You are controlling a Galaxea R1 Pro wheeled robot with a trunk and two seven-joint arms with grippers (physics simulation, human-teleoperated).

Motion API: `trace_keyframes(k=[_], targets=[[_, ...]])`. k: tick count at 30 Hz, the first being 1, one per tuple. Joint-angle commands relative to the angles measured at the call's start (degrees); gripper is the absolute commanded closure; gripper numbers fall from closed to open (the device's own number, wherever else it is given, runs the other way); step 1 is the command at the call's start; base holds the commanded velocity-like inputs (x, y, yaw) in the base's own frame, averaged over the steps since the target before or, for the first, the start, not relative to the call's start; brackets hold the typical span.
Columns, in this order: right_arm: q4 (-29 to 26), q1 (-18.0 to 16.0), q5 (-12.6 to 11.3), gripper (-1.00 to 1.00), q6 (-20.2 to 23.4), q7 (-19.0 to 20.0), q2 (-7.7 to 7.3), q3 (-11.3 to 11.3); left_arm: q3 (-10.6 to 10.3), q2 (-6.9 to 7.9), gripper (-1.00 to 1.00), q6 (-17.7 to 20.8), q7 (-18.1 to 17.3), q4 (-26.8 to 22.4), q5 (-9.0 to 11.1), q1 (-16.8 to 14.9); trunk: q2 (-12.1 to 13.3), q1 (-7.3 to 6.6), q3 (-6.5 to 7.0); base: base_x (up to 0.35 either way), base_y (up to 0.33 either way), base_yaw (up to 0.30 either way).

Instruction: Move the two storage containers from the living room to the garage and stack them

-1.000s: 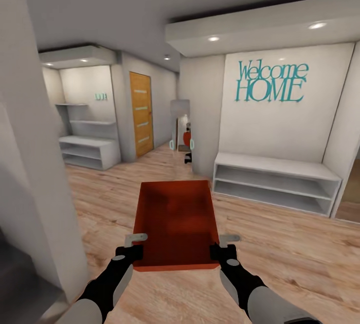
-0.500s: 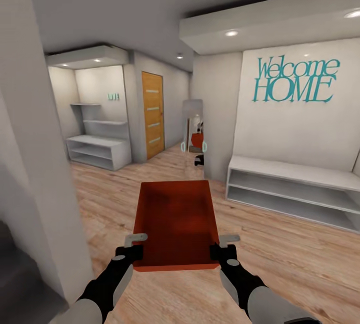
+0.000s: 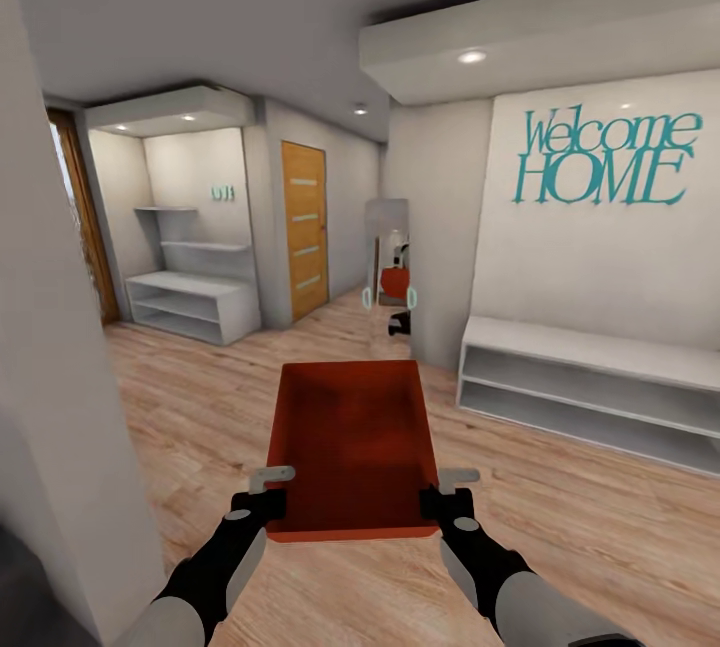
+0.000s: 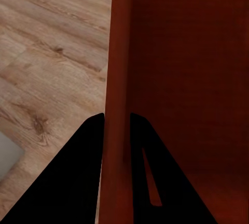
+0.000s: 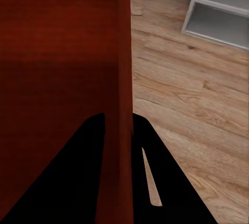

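Light wood plank flooring [image 3: 590, 517] runs through an entry hall with a white wall bearing teal "Welcome HOME" lettering [image 3: 605, 159], a low white shelf bench [image 3: 590, 392] beneath it, and an orange wooden door [image 3: 304, 229] further back. One orange-red storage container [image 3: 352, 442] is carried level out in front of the robot, open side up, held between both arms. The left gripper [image 3: 262, 505] is narrowed onto the container's left wall near the close corner; in the left wrist view its black fingers [image 4: 78, 177] sit one on each side of that wall [image 4: 116, 104]. The right gripper [image 3: 446, 504] pinches the right wall the same way, its fingers [image 5: 78, 177] straddling the rim [image 5: 123, 78].
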Motion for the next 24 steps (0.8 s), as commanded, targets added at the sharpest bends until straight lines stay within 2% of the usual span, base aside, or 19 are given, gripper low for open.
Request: trace_keyframes(k=[1, 17, 24], targets=[[0.14, -0.06, -1.46, 1.00, -0.18, -4.90, -0.02, -2.24, 0.27, 0.06, 1.00, -1.60, 0.89, -0.28, -0.93, -0.02, -0.06, 0.04, -0.08, 0.324, 0.000, 0.069], [0.14, -0.06, -1.43, 1.00, -0.18, -4.90, -0.05, -2.24, 0.27, 0.06, 1.00, -1.60, 0.89, -0.28, -0.93, -0.02, -0.06, 0.04, -0.08, 0.324, 0.000, 0.242], [0.14, -0.06, -1.44, 1.00, -0.18, -4.90, -0.05, -2.24, 0.27, 0.06, 1.00, -1.60, 0.89, -0.28, -0.93, -0.02, -0.06, 0.04, -0.08, 0.324, 0.000, 0.067]])
